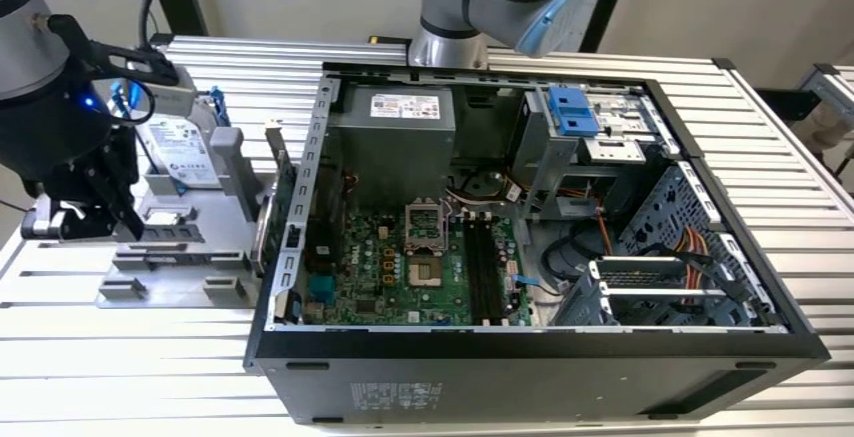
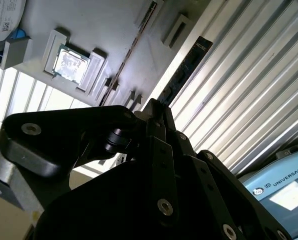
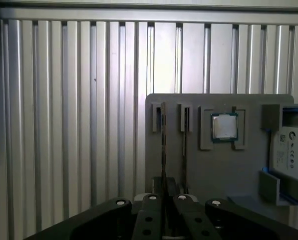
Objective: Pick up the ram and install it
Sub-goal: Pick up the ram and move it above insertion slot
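From where I stand, the gripper [image 3: 164, 189] has its two black fingers [image 3: 149, 215] drawn in tight on the ram [image 3: 163, 150]. In the first wrist view the ram runs straight out from between them as a thin dark line, seen edge-on. In the second wrist view the same ram [image 2: 182, 74] shows its flat face, a long, narrow dark strip with a pale label near its far end.

That far end lines up with one of two small rectangular slot blocks [image 3: 158, 117] at the rim of a flat, matte grey holder plate [image 3: 208, 170]. I can't tell whether the stick sits in the block or is raised just clear of it. A second thin stick [image 3: 183, 150] stands on edge in the neighbouring block, just beside the ram and parallel to it. Further along the plate a small square silver processor chip [image 3: 224, 126] sits in a raised frame, then a silver hard drive [image 1: 174, 152] with a blue bracket.

The plate lies on a ribbed aluminium table [image 3: 64, 125] of long shiny slats. The fingers are black linkage bars with round pivot pins.

In the exterior view the arm's wrist [image 1: 47, 107] hangs steeply over the holder plate at the exterior view's left, with the gripper pointing down. To the exterior view's right, well apart from the gripper, lies the open black computer case [image 1: 534, 357]. Its green motherboard [image 1: 387, 267] faces up, and its long black memory slots [image 1: 483, 267] run side by side.
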You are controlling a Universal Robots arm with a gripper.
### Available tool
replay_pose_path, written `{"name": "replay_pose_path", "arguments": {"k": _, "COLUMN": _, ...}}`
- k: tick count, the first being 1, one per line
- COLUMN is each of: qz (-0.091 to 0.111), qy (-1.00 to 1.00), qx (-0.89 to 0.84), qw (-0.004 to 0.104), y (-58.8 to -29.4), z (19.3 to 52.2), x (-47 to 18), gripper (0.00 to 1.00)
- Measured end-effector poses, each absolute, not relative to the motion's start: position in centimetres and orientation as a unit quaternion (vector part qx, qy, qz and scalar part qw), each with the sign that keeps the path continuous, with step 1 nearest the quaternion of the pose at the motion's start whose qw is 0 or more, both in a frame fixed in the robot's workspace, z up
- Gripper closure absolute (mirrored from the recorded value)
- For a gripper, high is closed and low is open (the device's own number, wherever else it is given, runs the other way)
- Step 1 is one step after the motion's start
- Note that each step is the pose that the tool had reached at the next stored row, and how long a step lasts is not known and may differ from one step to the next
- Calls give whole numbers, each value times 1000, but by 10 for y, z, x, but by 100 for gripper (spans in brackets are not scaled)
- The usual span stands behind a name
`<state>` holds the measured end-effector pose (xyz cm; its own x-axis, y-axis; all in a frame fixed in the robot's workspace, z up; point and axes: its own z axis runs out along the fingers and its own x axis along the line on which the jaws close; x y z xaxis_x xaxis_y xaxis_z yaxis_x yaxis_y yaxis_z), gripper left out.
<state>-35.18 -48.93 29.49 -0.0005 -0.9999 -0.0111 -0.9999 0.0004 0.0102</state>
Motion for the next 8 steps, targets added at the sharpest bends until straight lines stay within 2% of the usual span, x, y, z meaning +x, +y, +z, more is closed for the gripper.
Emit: {"name": "replay_pose_path", "arguments": {"k": 8, "qz": 8, "qy": 707, "qx": -707, "qw": 0, "y": -489, "z": 299, "x": -352, "gripper": 100}}
